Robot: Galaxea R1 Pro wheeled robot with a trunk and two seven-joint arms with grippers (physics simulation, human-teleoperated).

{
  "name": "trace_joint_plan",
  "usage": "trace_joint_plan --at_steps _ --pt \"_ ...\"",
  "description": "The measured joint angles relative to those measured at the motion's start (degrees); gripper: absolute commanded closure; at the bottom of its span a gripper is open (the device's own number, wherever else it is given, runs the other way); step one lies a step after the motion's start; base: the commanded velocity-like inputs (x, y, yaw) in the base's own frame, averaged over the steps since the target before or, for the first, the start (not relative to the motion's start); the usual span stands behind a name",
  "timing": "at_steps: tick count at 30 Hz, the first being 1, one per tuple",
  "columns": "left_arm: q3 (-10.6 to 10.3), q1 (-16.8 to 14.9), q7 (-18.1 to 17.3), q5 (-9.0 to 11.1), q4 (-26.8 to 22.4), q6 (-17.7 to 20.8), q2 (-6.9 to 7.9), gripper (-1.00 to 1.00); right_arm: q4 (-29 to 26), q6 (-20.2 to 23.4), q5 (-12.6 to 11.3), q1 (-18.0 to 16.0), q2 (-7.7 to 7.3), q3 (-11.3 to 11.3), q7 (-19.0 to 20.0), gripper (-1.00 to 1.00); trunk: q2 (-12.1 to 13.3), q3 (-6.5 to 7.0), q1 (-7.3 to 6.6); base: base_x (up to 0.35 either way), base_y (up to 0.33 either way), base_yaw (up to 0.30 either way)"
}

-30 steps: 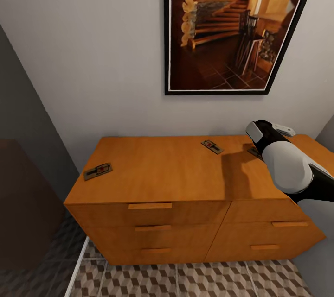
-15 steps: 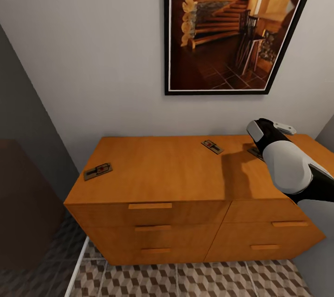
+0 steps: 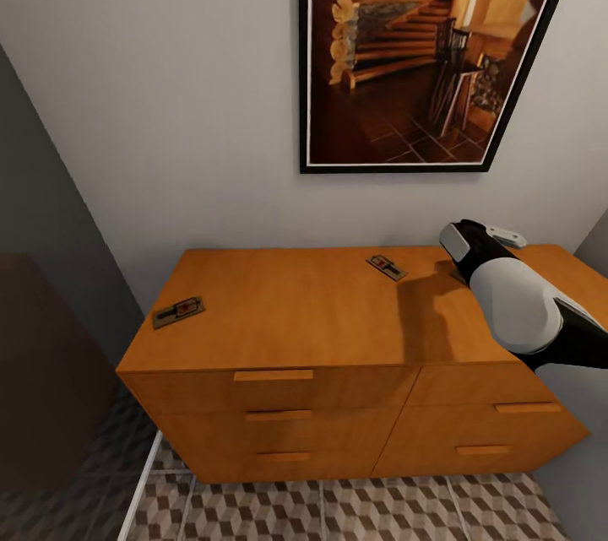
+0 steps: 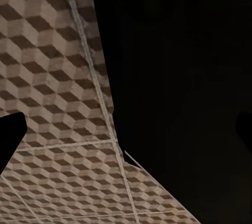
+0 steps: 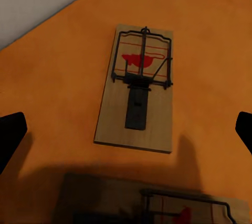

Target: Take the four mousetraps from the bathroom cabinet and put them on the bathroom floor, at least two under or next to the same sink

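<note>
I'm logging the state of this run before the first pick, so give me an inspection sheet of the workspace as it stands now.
Surface: orange-brown cabinet, top flat, all six drawers shut.
Job's things: one mousetrap near the cabinet's left front corner; a second mousetrap toward the back, right of middle. The right wrist view shows a whole mousetrap lying flat and the edge of another mousetrap beside it, apart.
Clutter: nothing seen.
Grippers: right gripper hangs open above the cabinet top, holding nothing; left gripper open, over the cube-patterned floor.
Cables: nothing seen.
Surroundings: framed picture on the grey wall; tiled floor in front of the cabinet.
</note>
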Motion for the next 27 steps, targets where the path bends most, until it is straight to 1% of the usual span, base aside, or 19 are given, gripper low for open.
trace_joint_plan --at_steps 19,27 --pt "0.0 0.0 0.0 0.0 0.0 0.0 0.06 -1.0 0.0 0.0 0.0 0.0 -0.05 -0.1 0.0 -1.0 0.0 0.0 0.0 0.0 0.0 0.0" --pt "0.0 0.0 0.0 0.0 0.0 0.0 0.08 -1.0 -0.1 0.0 0.0 0.0 -0.18 -0.2 1.4 -1.0 0.0 0.0 0.0 0.0 0.0 0.0"
